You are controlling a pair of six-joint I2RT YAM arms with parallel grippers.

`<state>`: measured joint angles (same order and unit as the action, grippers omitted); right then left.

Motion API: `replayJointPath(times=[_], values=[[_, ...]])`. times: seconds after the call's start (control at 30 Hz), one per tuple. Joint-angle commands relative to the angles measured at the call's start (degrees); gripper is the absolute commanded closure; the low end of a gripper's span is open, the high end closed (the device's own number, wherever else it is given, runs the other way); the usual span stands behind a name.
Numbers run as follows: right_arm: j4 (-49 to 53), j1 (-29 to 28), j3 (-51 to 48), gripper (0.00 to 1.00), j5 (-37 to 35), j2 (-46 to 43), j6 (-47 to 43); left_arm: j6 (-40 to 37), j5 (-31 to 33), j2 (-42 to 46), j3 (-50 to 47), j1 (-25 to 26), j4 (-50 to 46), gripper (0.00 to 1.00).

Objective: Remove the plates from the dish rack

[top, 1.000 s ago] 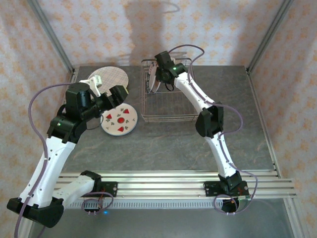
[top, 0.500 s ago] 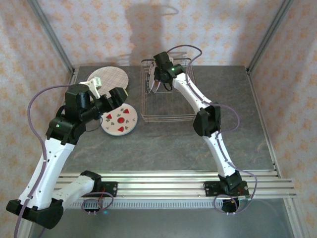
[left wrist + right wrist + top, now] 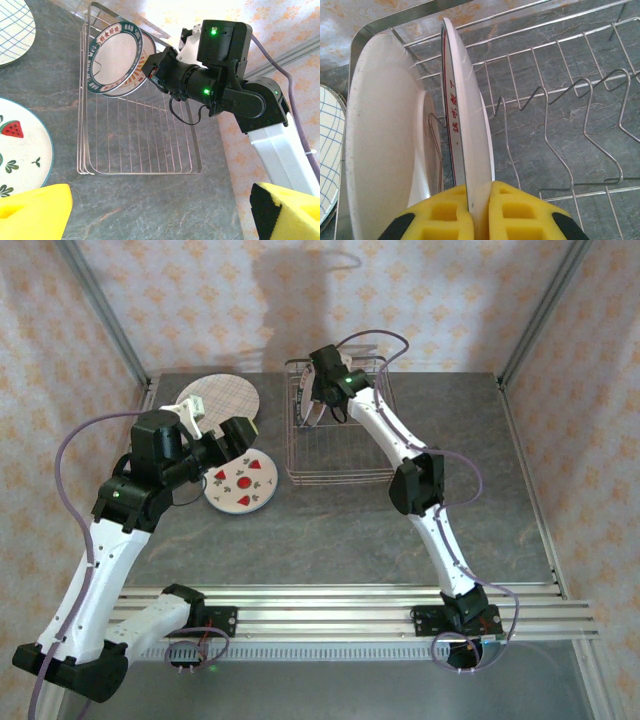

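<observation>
The right gripper (image 3: 480,212) was shut on the top edge of a rimmed plate (image 3: 466,125), its yellow pads (image 3: 520,215) pressed to either face of the rim. That plate stood upright on edge among the tines at the far left corner of the rack (image 3: 140,172), its pale rim with red lettering facing left. A second plate (image 3: 385,150), with a dark lettered band on its face and a pale back, stood just beside it on the left, nearer the rack's left wall; whether the two touched I could not tell. The rest of the rack held only its bare wire tines. The rack sat on the grey table (image 3: 330,540), toward the far side and a little right of centre. To its left, two plates lay flat on the table: a plaid plate (image 3: 228,395) at the far edge and a strawberry plate (image 3: 245,485) nearer, close to each other. The left gripper (image 3: 161,200) hung above the table between those two plates, its jaws spread wide with nothing between them, the yellow fingers (image 3: 35,212) well apart.
</observation>
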<state>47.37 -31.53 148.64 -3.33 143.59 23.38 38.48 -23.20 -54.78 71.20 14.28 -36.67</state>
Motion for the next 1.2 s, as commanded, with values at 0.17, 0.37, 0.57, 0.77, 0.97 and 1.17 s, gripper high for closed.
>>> replayJointPath(times=[0.17, 0.37, 0.57, 0.77, 0.97, 1.17], values=[[-0.9, -3.3, 6.1, 1.00, -12.7, 0.0, 1.8, -0.7, -0.2, 1.3, -0.5, 0.3, 0.3, 0.08], [0.7, -4.4, 6.1, 1.00, -19.0, -1.5, 2.7, -0.2, -0.4, 1.3, -0.8, 0.4, 1.0, 0.08], [1.1, -5.0, 6.1, 1.00, -21.0, -2.9, 2.2, 0.1, -0.4, 1.0, -1.1, 0.3, 1.6, 0.08], [3.5, -5.5, 6.1, 1.00, -24.5, -4.8, 2.8, 0.8, -0.8, 0.8, -1.0, 0.3, 2.9, 0.08], [5.4, -5.6, 4.7, 1.00, -27.0, -7.6, 4.3, 2.3, -2.4, 1.0, -0.5, 0.3, 6.2, 0.08], [7.0, -5.8, 4.6, 1.00, -28.6, -10.1, 4.5, 2.6, -2.7, 1.0, 0.3, 0.3, 6.5, 0.07]])
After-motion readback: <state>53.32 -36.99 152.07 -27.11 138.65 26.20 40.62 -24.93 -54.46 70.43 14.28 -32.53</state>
